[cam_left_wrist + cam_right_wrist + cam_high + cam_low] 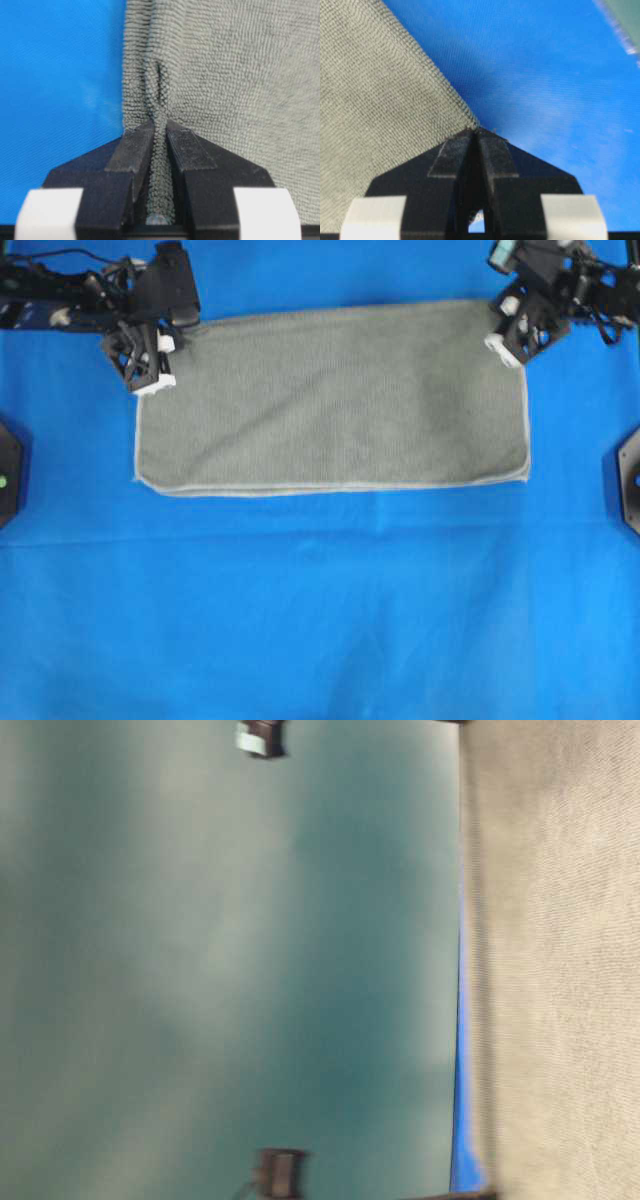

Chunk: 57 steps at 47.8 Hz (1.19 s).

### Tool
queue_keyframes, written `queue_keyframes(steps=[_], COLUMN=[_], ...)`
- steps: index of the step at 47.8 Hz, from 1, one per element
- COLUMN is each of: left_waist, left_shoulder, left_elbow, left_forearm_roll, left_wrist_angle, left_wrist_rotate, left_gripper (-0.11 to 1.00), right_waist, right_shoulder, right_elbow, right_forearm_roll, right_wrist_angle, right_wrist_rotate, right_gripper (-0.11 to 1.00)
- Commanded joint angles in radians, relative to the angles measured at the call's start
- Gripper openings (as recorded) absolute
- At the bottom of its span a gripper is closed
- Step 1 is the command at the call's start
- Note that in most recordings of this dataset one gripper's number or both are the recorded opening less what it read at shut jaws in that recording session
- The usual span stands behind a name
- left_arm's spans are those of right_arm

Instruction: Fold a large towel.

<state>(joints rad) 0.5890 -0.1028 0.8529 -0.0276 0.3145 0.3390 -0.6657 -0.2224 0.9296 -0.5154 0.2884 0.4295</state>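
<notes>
Pinching the towel [330,400] at its two far corners, I have both grippers clenched on cloth. My left gripper [160,131] squeezes a raised ridge of terry between its jaws at the towel's far left corner. My right gripper [477,132] clamps the far right corner's edge. The towel lies flat on the blue sheet [320,620], doubled over, its hemmed long edge nearest.

Your left gripper [161,131] is clamped on a pinched ridge of the towel [240,85], the fold running up between the closed black fingers [132,150]. To the gripper's left lies the blue sheet [55,90]; towel extends ahead and right.
</notes>
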Motion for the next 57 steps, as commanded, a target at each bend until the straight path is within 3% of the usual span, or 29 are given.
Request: queue_keyframes(steps=[1, 11, 16, 22, 25, 30, 41, 48, 57], left_waist=[-0.008, -0.170, -0.261, -0.313, -0.313, -0.341, -0.555, -0.684, -0.796], left_shoulder=[-0.112, -0.305, -0.383, -0.466, -0.485, -0.500, -0.460, -0.397, -0.258], left_elbow=[-0.038, -0.114, -0.141, -0.132, -0.120, -0.100, -0.112, -0.149, -0.253], left_forearm_roll=[-0.002, -0.003, -0.003, -0.006, 0.000, -0.008, -0.005, -0.003, -0.005], left_wrist_angle=[0.095, 0.295, 0.331, 0.325, 0.305, 0.282, 0.133, 0.023, -0.095], left_wrist_rotate=[-0.021, -0.023, -0.026, -0.041, -0.158, -0.209, -0.400, -0.463, -0.477], left_gripper=[0.05, 0.05, 0.05, 0.05, 0.05, 0.05, 0.05, 0.05, 0.05], right_waist=[0.037, 0.212, 0.293, 0.337, 0.336, 0.319, 0.156, 0.083, 0.048], right_shoulder=[-0.123, -0.362, -0.465, -0.565, -0.588, -0.574, -0.454, -0.347, -0.181], right_elbow=[-0.023, -0.063, -0.077, -0.072, -0.074, -0.081, -0.132, -0.210, -0.354], right_forearm_roll=[0.011, 0.072, 0.103, 0.118, 0.117, 0.101, 0.095, 0.095, 0.097], right_wrist_angle=[0.074, 0.244, 0.302, 0.308, 0.302, 0.278, 0.115, 0.000, -0.094], right_wrist_rotate=[0.003, 0.006, 0.018, 0.025, 0.032, 0.037, 0.041, 0.041, 0.041], right_gripper=[0.03, 0.03, 0.03, 0.03, 0.03, 0.03, 0.03, 0.03, 0.03])
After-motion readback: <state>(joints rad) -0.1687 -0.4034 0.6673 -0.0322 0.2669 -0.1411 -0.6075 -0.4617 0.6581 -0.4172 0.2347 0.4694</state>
